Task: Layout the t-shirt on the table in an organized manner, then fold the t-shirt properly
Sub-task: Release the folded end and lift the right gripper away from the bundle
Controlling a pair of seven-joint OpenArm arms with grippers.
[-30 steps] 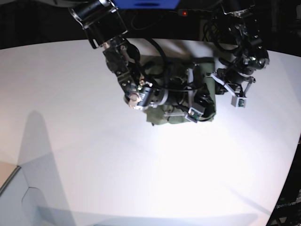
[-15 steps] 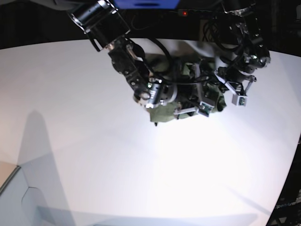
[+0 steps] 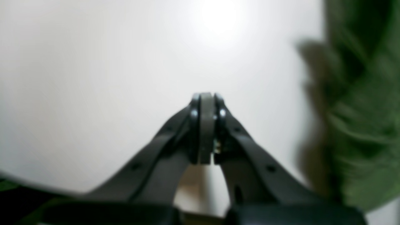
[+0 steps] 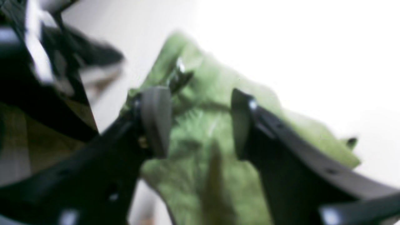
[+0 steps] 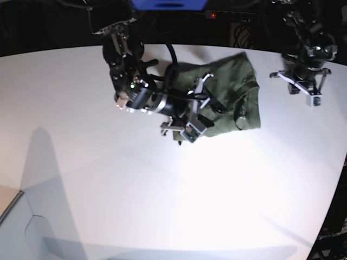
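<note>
Over the white matte worktop, the base view shows the crumpled olive-green cloth t-shirt in part; wrist views reveal the left hand pressed together, the right hand apart above cloth.

The t-shirt is plain olive green with no print. The worktop is white with grey shadows. The left gripper is black with grey pads. The right gripper is black and grey too.
</note>
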